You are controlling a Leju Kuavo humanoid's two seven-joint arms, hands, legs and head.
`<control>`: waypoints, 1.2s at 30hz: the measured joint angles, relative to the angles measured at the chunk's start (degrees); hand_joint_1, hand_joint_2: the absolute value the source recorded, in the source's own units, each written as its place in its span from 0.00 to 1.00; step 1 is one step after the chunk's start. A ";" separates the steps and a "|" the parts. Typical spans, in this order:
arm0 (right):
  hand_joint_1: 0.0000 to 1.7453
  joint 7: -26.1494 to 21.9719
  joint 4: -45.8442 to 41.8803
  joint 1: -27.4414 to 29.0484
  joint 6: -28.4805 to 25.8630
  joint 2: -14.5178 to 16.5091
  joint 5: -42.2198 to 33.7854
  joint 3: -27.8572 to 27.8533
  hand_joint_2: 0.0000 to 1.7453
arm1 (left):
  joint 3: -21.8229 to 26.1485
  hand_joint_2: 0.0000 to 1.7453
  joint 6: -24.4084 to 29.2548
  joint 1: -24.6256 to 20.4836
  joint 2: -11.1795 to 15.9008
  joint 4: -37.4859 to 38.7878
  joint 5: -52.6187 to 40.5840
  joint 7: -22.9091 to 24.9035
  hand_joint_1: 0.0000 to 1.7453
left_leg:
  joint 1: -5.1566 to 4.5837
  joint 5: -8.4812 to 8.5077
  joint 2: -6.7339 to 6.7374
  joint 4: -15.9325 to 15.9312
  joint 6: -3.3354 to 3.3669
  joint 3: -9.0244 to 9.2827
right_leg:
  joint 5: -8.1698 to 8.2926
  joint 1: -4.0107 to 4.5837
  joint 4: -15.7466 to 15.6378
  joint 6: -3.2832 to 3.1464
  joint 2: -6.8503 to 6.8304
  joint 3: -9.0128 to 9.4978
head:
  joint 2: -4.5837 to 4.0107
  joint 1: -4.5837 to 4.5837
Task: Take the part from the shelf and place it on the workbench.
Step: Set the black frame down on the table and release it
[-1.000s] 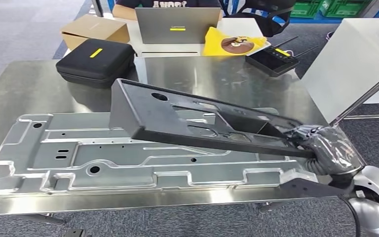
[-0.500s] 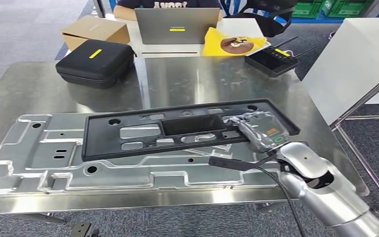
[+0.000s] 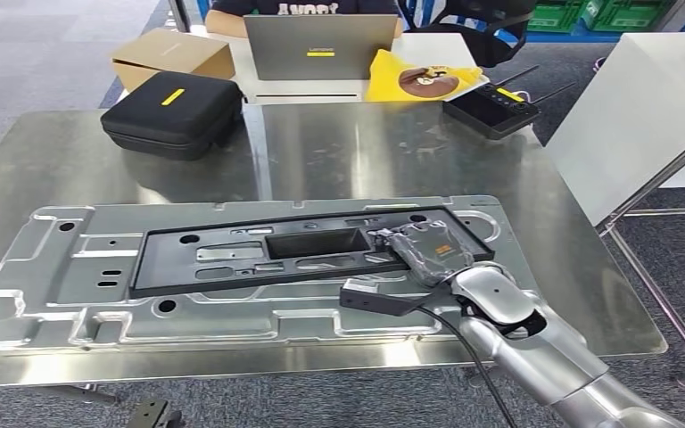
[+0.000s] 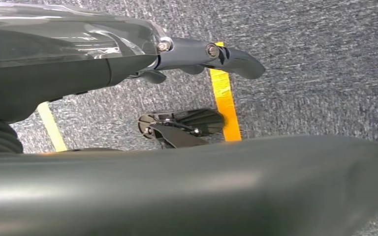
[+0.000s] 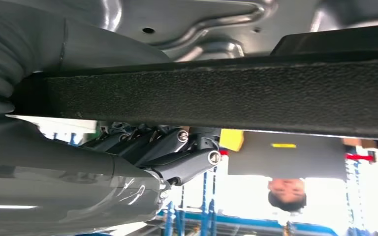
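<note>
No legible text except "Lenovo" on the laptop lid; laptop lid's yellow label and person's shirt lettering too small/cropped to read.

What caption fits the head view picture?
Right hand lowers black plastic part onto metal panel on the workbench.

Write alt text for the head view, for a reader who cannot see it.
The right robot hand holds the right end of a long black plastic part, which is held slightly tilted over a large stamped metal panel on the steel workbench. Behind sit a black zip case, a cardboard box and an open laptop.
</note>
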 joint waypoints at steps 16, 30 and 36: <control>0.00 1.43 5.76 -0.31 -1.04 0.58 2.45 -3.18 0.00 | -0.13 0.25 -2.71 -0.05 0.00 0.00 0.91 -2.44 0.00 | 0.00 0.00 0.00 0.00 0.00 0.01 | 0.00 0.01 0.00 0.00 0.01 -0.02 | 0.00 0.00; 0.00 -7.11 5.20 0.53 2.27 1.81 -15.69 -7.24 0.00 | -0.61 0.00 -1.65 -0.11 0.02 0.00 1.20 -1.88 0.00 | 0.00 0.00 0.00 0.00 0.00 0.06 | 0.00 0.00 0.00 0.00 0.01 0.00 | 0.00 0.00; 0.00 -15.93 -0.43 5.49 7.66 1.84 -40.13 -13.61 0.00 | -0.60 0.00 -2.42 0.13 0.02 0.00 1.79 -2.72 0.00 | -0.01 0.00 -0.02 0.00 0.00 0.05 | 0.00 0.00 -0.01 0.00 -0.04 0.01 | 0.00 0.00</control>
